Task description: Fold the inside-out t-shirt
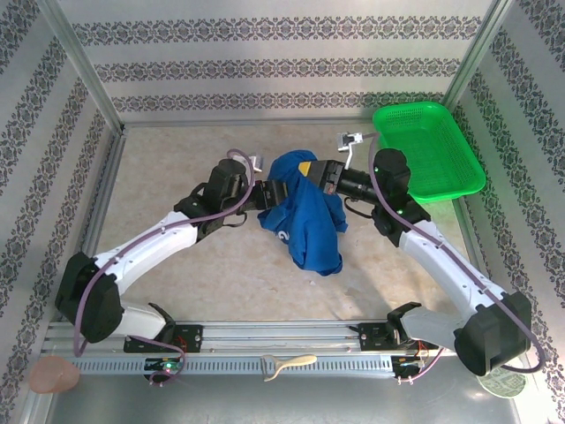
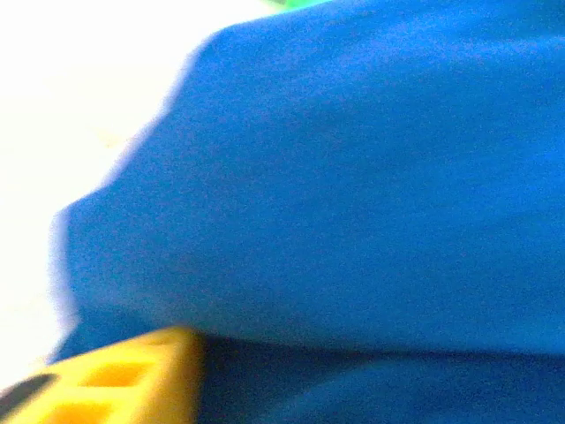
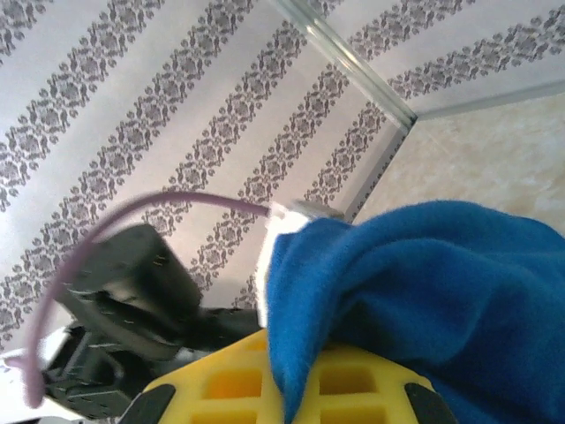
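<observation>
The left wrist view is blurred: blue cloth lies over 1 yellow finger [image 2: 177, 349] and hides the gap, so I cannot tell how the left gripper [image 1: 270, 196] has its jaws. The inside-out t-shirt [image 1: 305, 225] hangs in the air between the 2 grippers, its lower end trailing toward the arm bases. The right gripper [image 1: 311, 170] is closed on a fold at the top. Its wrist view shows cloth spilling over the yellow fingers [image 3: 234, 352], covering their tips. The view from above adds a green basket [image 1: 433, 146] at the far right.

Both arms bend inward — right claw [image 1: 306, 167] clamped tight, left claw [image 1: 271, 192] facing it, grip unclear.
</observation>
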Controlling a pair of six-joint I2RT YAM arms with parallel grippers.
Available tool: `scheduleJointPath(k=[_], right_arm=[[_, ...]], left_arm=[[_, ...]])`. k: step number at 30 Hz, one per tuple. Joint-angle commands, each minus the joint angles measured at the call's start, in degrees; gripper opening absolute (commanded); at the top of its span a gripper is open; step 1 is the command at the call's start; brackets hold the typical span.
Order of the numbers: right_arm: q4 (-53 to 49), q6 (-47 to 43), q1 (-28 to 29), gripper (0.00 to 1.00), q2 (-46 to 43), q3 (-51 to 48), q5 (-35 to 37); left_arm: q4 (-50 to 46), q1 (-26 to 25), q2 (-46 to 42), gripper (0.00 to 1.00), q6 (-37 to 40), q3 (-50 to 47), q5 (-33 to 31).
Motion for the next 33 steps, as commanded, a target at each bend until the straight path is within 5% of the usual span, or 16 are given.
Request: scheduleJointPath(k=[1,4,12,13,15,17,24,33], right_arm=[[7.5,3.5,-4.9,0.0,-4.5,-0.2,-2.1],[7.5,4.6,-7.4,0.0,-5.2,-0.4,-4.0],[7.4,3.7,-5.5,0.0,-2.0,-4.4,1.2],[3.6,1.3,-5.1,0.06,-1.3,-4.3,3.3],[-7.1,-6.7,-3.5,0.48,-1.5,-2.8,8.1],[-14.7,-12.9,-1.5,0.61,-3.7,-2.2,14.2],[-26.0,-27.0,7.6,0.72,-9.1,3.5,21.4],[-29.1,-36.8,14.3,0.79,0.6,15.4,23.7]], left_arm=[[-4.0,6.4,-3.5,0.18,2.2,-4.1,-3.9],[1.3,10.8,-9.8,0.0,2.2,-6.5,1.3],[18.1,14.6,-13.7,0.0,0.4,-2.1,28.1],[20.4,14.6,-13.4,0.0,-0.9,-1.6,30.7],[22.7,14.5,-12.6,0.0,-2.5,-0.7,33.8],[21.6,14.6,-12.0,0.0,-2.3,0.4,35.2],[18.0,14.6,-9.0,0.0,0.6,4.8,41.2],[14.4,14.6,-6.9,0.0,1.9,10.1,47.4]])
